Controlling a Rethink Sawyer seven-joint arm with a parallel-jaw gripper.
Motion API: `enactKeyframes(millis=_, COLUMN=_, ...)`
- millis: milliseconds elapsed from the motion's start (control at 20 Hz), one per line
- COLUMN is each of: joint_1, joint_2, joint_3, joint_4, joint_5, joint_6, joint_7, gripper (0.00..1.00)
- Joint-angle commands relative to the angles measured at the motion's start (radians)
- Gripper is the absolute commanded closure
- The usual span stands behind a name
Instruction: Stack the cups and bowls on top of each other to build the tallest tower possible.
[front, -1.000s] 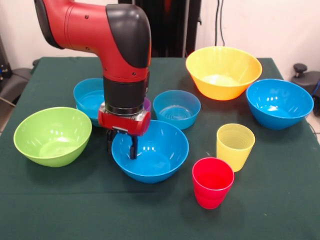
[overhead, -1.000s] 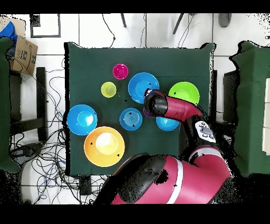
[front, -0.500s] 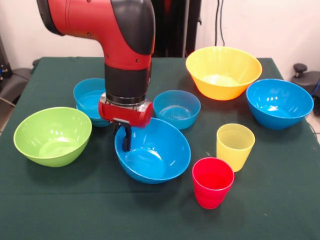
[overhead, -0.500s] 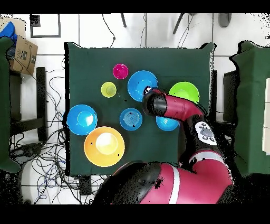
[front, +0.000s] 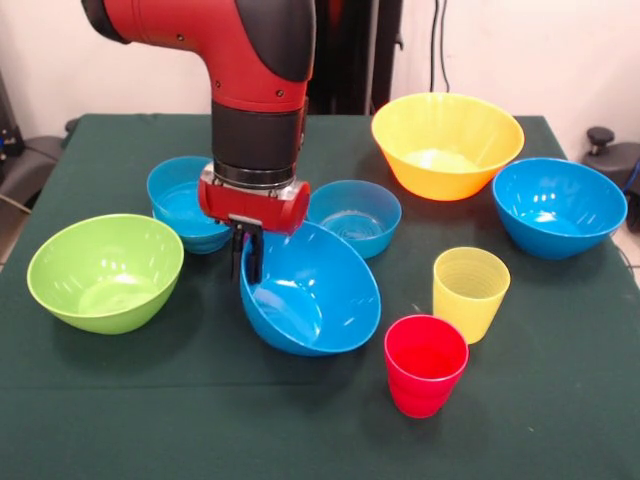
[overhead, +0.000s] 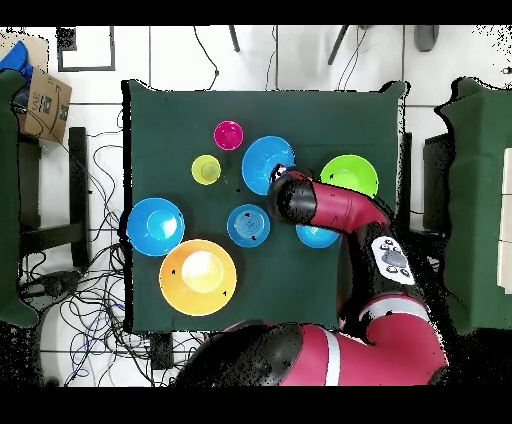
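My gripper (front: 247, 256) is shut on the left rim of a large blue bowl (front: 315, 295), which hangs tilted with its right side low near the table. From overhead, the arm covers the gripper beside that bowl (overhead: 262, 160). A yellow cup (front: 470, 292) and a red cup (front: 425, 363) stand upright to its right. Around it sit a lime green bowl (front: 105, 270), three small blue bowls (front: 178, 200) (front: 355, 215), a very large yellow bowl (front: 447, 140) and another large blue bowl (front: 558, 205). Two of the small blue bowls are stacked at the back left; each other piece stands alone.
The green cloth table (front: 150, 400) ends close to the green bowl on the left and the large blue bowl on the right. Overhead, cables lie on the floor (overhead: 95, 180) and a cardboard box (overhead: 45, 100) sits off the table.
The gripper has risen and shifted slightly right, pulling the blue bowl's left rim up so the bowl tilts more steeply.
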Motion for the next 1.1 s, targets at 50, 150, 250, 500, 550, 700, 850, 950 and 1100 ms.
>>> enactKeyframes(millis=50, joint_1=0.003, joint_2=0.002, joint_3=0.047, joint_4=0.069, joint_5=-0.022, joint_6=0.097, joint_7=0.047, gripper=1.00)
enactKeyframes(millis=150, joint_1=0.003, joint_2=0.005, joint_3=0.046, joint_4=0.070, joint_5=-0.024, joint_6=0.090, joint_7=0.048, gripper=1.00)
enactKeyframes(millis=250, joint_1=0.000, joint_2=0.002, joint_3=0.048, joint_4=0.077, joint_5=-0.023, joint_6=0.091, joint_7=0.045, gripper=1.00)
enactKeyframes(millis=500, joint_1=-0.008, joint_2=-0.001, joint_3=0.058, joint_4=0.088, joint_5=-0.019, joint_6=0.100, joint_7=0.039, gripper=1.00)
enactKeyframes(millis=550, joint_1=-0.011, joint_2=-0.005, joint_3=0.060, joint_4=0.094, joint_5=-0.017, joint_6=0.103, joint_7=0.039, gripper=1.00)
enactKeyframes(millis=700, joint_1=-0.015, joint_2=-0.020, joint_3=0.065, joint_4=0.111, joint_5=-0.014, joint_6=0.114, joint_7=0.037, gripper=1.00)
enactKeyframes(millis=850, joint_1=-0.023, joint_2=-0.025, joint_3=0.071, joint_4=0.118, joint_5=-0.013, joint_6=0.121, joint_7=0.031, gripper=1.00)
enactKeyframes(millis=950, joint_1=-0.028, joint_2=-0.030, joint_3=0.077, joint_4=0.122, joint_5=-0.012, joint_6=0.128, joint_7=0.026, gripper=1.00)
enactKeyframes(millis=1100, joint_1=-0.033, joint_2=-0.062, joint_3=0.083, joint_4=0.148, joint_5=-0.004, joint_6=0.149, joint_7=0.026, gripper=1.00)
